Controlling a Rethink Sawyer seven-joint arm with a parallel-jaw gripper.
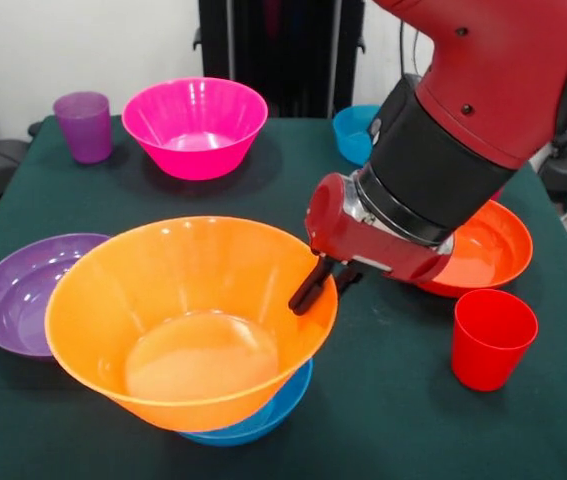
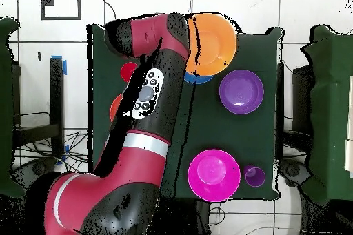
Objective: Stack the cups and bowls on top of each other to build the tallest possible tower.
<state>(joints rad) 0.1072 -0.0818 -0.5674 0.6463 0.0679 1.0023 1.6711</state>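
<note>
Gripping the far right rim of the big orange bowl, the black-fingered tool has one finger inside the wall and the other outside it — clamped on the thin plastic edge. This bowl is glossy, deep and flared, slightly translucent, and it hangs tilted above a smaller blue bowl whose rim peeks out beneath it at the bench's near edge. These two bowls are not nested, and there is no tower so far.

A dark green cloth covers the bench, matte against the shiny plastic. Just left of the orange bowl lies a shallow purple bowl, its rim partly hidden behind the orange wall. Toward the far side stands a deep pink bowl with faint ribbing down its inside, and beside it a translucent purple cup, upright. Another blue bowl shows at the far edge, half hidden by the arm's black sleeve. On the right a flat red-orange bowl lies behind the red wrist, and a smooth opaque red cup stands upright near it — apart from everything.
</note>
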